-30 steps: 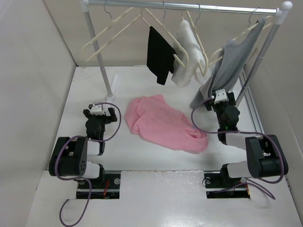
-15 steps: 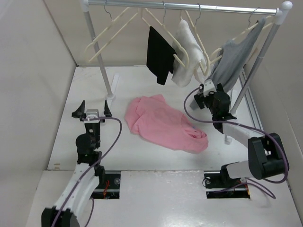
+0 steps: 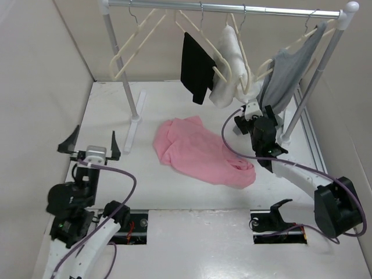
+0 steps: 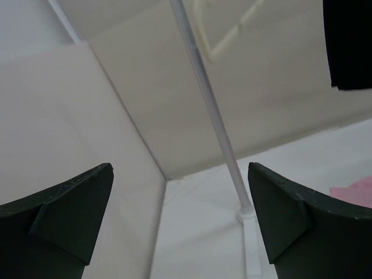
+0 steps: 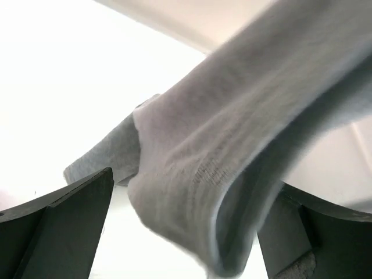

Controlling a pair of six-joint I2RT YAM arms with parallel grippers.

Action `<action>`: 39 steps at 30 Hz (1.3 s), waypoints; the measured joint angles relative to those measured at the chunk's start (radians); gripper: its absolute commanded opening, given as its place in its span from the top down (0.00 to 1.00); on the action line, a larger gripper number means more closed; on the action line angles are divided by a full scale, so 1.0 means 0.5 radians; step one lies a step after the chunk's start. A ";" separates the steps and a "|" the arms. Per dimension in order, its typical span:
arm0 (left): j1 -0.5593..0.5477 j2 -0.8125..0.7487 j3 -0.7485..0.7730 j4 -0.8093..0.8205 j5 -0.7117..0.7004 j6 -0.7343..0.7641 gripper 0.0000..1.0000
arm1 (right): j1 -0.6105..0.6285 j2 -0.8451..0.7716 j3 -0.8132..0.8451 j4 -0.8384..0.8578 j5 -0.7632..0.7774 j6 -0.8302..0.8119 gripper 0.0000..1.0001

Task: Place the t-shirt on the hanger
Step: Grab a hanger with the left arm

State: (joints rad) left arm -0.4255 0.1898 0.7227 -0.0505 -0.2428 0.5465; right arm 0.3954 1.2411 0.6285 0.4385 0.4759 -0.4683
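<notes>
On the tabletop (image 3: 168,189), the t-shirt (image 3: 203,152) is lying in a crumpled pink heap between the two arms, with neither claw touching it. Its sleeves and neck are folding into the heap and are hard to make out. The hanger (image 3: 132,42) is hanging empty at the left end of the rail (image 3: 261,10), just beside the post (image 3: 123,70) and well apart from the t-shirt.

The left claw (image 3: 92,139) is hovering at the left side, its jaws standing wide apart and holding nothing. The bottom edge of the top view is cutting off part of the left arm (image 3: 75,232). In the left wrist view the claw (image 4: 180,168) is gaping the same way and the post (image 4: 209,99) is crossing the middle. Only a corner of the hanger (image 4: 224,46) is showing at the top edge, the black garment (image 4: 349,40) is being cut off at the right, and a sliver of t-shirt (image 4: 356,192) is peeking in at the right edge.

The right claw (image 3: 254,114) is reaching up beside the hem of the grey top (image 3: 283,78), its jaws spread wide. In the right wrist view the grey top (image 5: 232,133) is filling most of the frame, blurred, and hanging across the gap of the claw (image 5: 195,181). Whether cloth is touching either finger I cannot tell, and the tabletop behind is washing out to white.
</notes>
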 measured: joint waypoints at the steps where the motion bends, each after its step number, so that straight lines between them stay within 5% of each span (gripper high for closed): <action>1: 0.000 0.034 0.136 -0.108 0.021 0.053 0.00 | 0.017 -0.031 0.000 -0.014 0.045 0.016 0.01; 10: -0.001 0.755 1.541 -0.833 0.296 0.159 0.00 | -0.024 -0.378 0.058 -0.306 -0.043 0.397 0.01; 17: -0.001 1.264 2.025 -1.206 0.433 0.056 0.00 | 0.029 -0.401 0.156 -0.673 0.010 0.529 0.01; 22: 0.003 1.818 2.602 -1.407 0.600 -0.244 0.23 | 0.050 -0.399 0.406 -1.105 -0.056 0.721 0.01; 27: 0.003 2.125 2.808 -1.420 0.732 -0.562 0.33 | 0.175 -0.406 0.477 -1.269 -0.109 0.780 0.01; 29: 0.003 2.216 2.866 -1.402 0.703 -0.616 0.13 | 0.221 -0.406 0.445 -1.308 -0.147 0.779 0.01; 31: 0.003 2.294 2.918 -1.350 0.658 -0.655 0.07 | 0.276 -0.410 0.385 -1.327 -0.168 0.779 0.01; 39: 0.005 2.541 3.018 -1.173 0.327 -0.678 0.15 | 0.365 -0.639 0.197 -1.415 -0.238 0.772 0.01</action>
State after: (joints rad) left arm -0.4232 1.4605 2.2318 -0.6373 -0.0795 0.2073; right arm 0.5781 0.9218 0.7269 -0.2691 0.3569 -0.0822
